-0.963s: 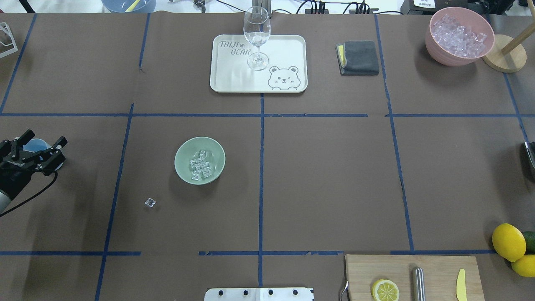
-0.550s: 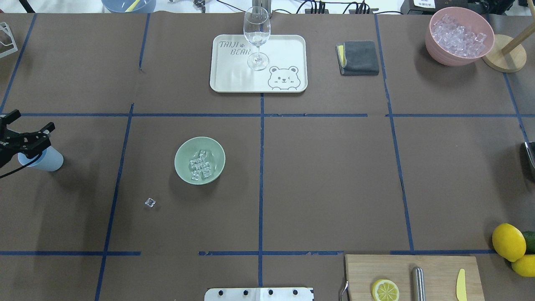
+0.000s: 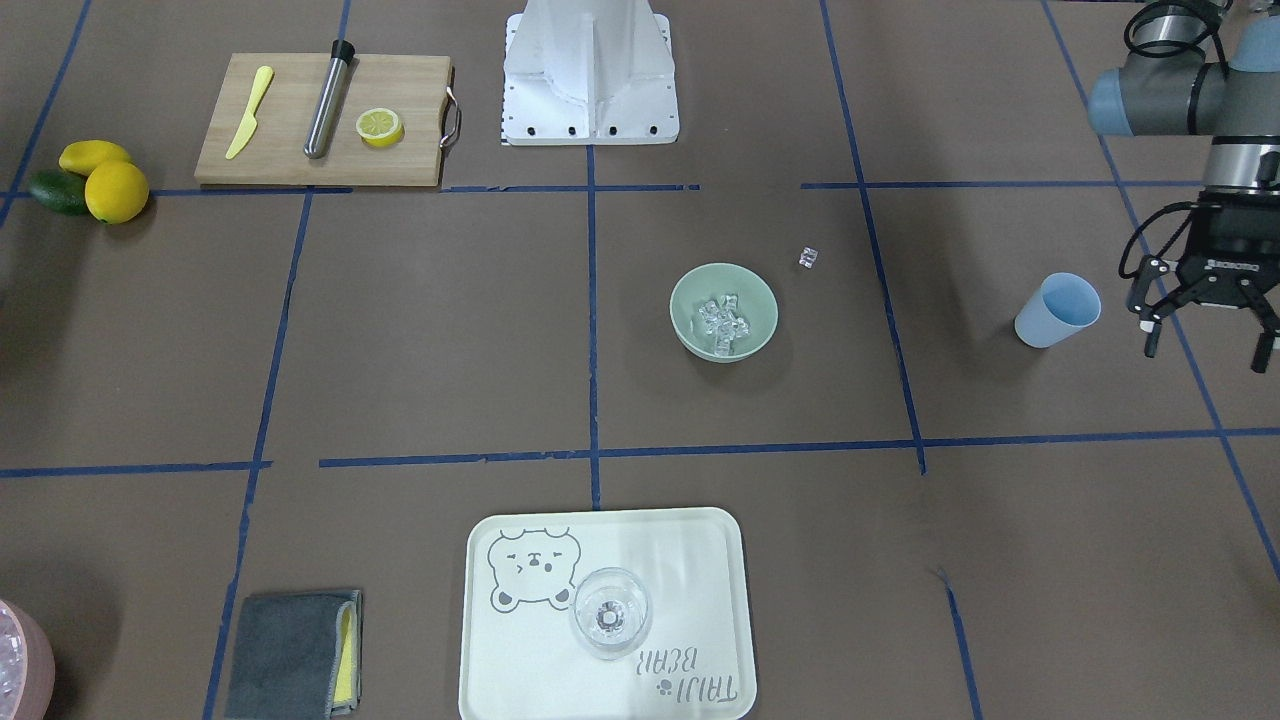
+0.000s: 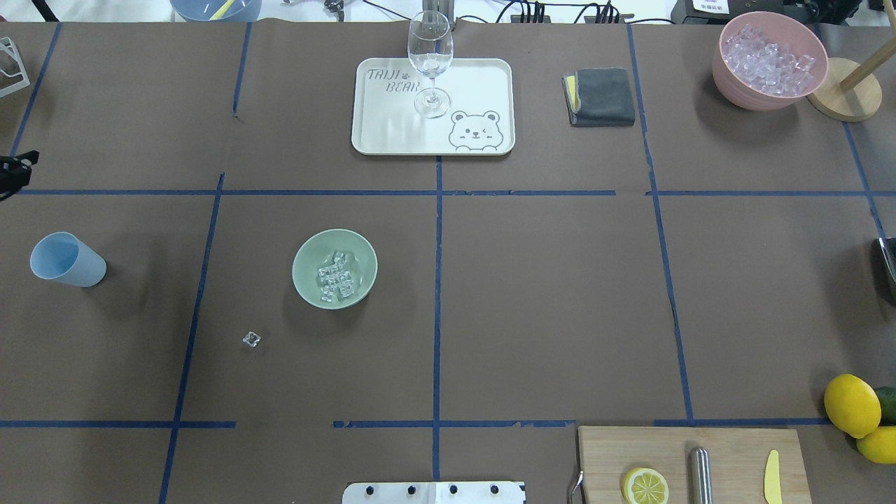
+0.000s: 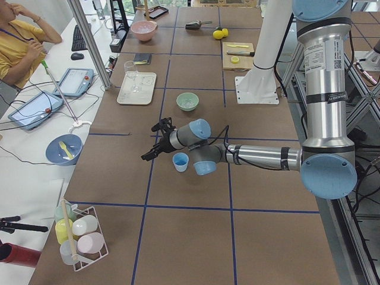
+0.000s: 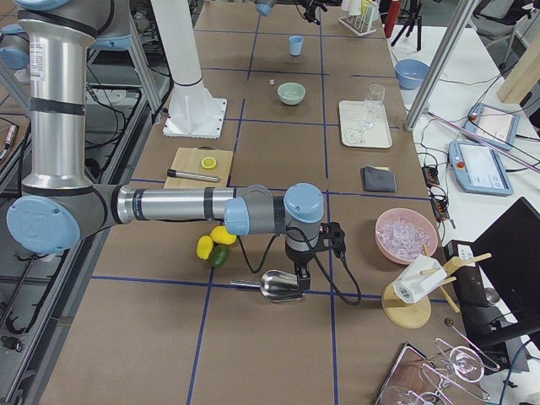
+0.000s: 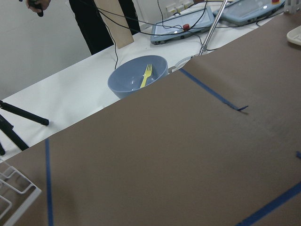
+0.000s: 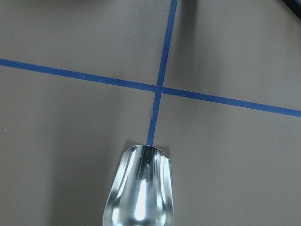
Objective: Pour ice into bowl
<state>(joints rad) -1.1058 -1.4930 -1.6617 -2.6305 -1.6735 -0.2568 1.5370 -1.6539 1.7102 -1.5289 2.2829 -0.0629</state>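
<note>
The pale sage-green bowl (image 4: 308, 260) (image 3: 760, 301) stands left of the table's middle with a handful of clear ice cubes (image 4: 335, 278) (image 3: 723, 317) in it. One stray ice cube (image 4: 251, 339) (image 3: 808, 258) lies on the table near it. The light blue cup (image 4: 66, 260) (image 3: 1058, 310) stands upright and empty at the left end. My left gripper (image 3: 1207, 350) (image 5: 155, 142) is open and empty, raised just beyond the cup; only its tip (image 4: 14, 171) shows overhead. My right gripper (image 6: 299, 268) is at a metal scoop (image 8: 140, 188) (image 6: 281, 285); it is open.
A white bear tray (image 4: 476, 84) with a wine glass (image 4: 430, 63), a grey cloth (image 4: 600, 96) and a pink bowl of ice (image 4: 770, 59) stand at the far side. A cutting board (image 4: 689, 465) and lemons (image 4: 850, 404) are front right.
My left gripper has drawn away from the light blue cup toward the table's left far edge, nearly out of the overhead view. The cup stays standing. Bowl and ice have not moved.
</note>
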